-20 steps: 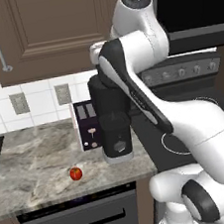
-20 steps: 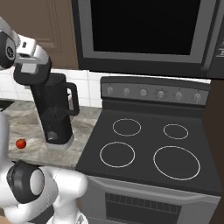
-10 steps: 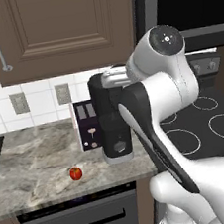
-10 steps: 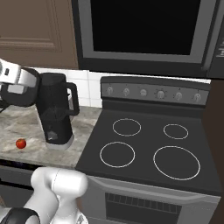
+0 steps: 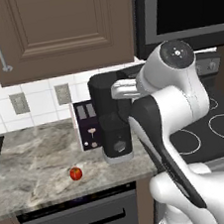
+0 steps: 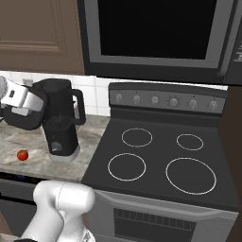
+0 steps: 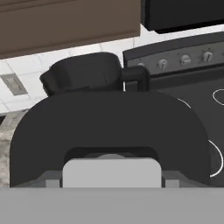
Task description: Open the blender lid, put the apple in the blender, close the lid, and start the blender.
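Observation:
The blender [image 5: 113, 126] stands black and tall on the marble counter [image 5: 36, 164], next to the stove. Its jar [image 7: 85, 72] is open at the top, with the handle toward the stove. My gripper [image 7: 111, 173] is shut on the light grey cap of the blender lid [image 7: 109, 122], which is off the jar and fills the near part of the hand view. From the right base view, my gripper [image 6: 28, 108] hangs just left of the blender [image 6: 61, 123] at jar height. The apple [image 5: 76, 173] lies on the counter in front and left of the blender, also seen as the apple [image 6: 22, 154].
A white toaster with a purple front [image 5: 88, 127] stands right behind the blender's left side. The black stove [image 6: 156, 160] borders the counter on the right, with a microwave [image 6: 156, 33] above. Brown cabinets [image 5: 58, 31] hang over the counter. My own arm [image 5: 167, 101] blocks the blender's right side.
My hand has come off the top of the blender and dropped down to its left with the lid. The upper arm has swung lower. The apple has not moved.

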